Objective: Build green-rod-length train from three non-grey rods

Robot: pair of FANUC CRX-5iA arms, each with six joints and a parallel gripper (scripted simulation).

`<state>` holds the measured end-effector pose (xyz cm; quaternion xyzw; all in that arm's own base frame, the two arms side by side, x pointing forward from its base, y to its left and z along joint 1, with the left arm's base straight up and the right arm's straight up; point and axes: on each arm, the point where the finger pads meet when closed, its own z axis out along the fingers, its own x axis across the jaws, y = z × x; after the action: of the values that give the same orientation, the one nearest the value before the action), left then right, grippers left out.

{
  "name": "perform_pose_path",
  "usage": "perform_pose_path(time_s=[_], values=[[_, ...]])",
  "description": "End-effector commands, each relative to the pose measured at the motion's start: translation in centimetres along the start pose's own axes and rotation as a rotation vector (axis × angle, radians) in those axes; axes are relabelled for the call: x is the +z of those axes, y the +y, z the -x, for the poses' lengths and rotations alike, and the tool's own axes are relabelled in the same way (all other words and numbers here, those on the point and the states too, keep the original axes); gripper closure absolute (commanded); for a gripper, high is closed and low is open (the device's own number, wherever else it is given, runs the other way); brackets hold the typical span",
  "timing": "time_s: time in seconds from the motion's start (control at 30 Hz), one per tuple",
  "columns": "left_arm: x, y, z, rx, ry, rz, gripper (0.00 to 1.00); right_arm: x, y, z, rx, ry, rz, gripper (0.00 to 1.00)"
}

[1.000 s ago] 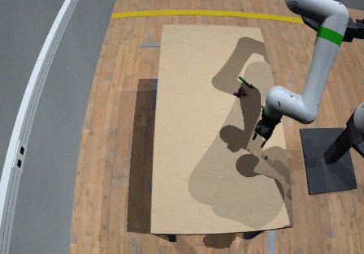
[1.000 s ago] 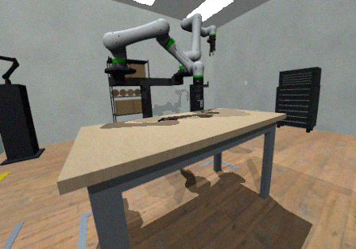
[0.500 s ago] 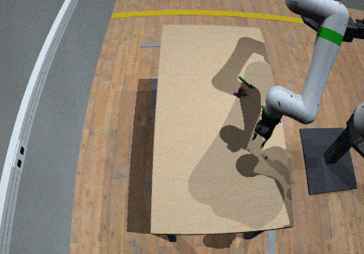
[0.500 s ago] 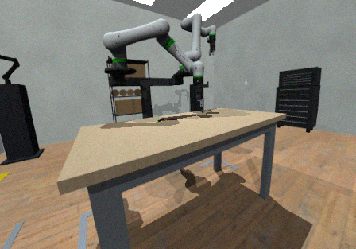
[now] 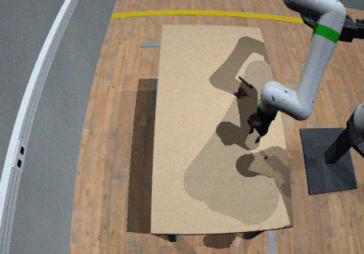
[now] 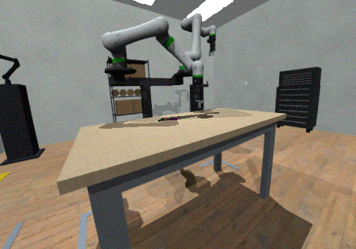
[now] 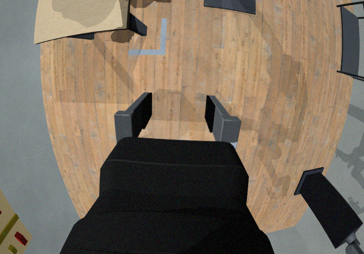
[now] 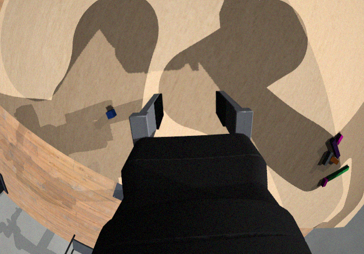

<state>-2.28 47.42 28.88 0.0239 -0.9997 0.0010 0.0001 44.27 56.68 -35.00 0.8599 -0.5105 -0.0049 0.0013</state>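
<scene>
White-grey, smooth, rounded tubular arm casings (image 5: 321, 62) (image 6: 139, 31). Fitted with bright green bands (image 5: 327, 33) (image 6: 169, 42) near joints. Dotted with small dark screw points. Terminated in black gripper housings (image 7: 176, 186) (image 8: 194, 186) with grey, black-padded flat fingers.
</scene>
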Motion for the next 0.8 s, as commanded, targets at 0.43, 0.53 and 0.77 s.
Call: perform_pose_path(time_s=[0.43, 0.53, 0.77], values=[[-0.1, 0.0, 0.0, 0.000, 0.000, 0.002, 0.00, -0.2, -0.3, -6.1, 0.549, 0.004, -0.010, 0.00], [-0.1, 0.0, 0.0, 0.000, 0.000, 0.002, 0.00, -0.2, -0.2, -7.5, 0.671, 0.003, -0.011, 0.00], [-0.1, 0.0, 0.0, 0.000, 0.000, 0.002, 0.00, -0.2, 0.1, -9.8, 0.888, 0.002, -0.011, 0.00]])
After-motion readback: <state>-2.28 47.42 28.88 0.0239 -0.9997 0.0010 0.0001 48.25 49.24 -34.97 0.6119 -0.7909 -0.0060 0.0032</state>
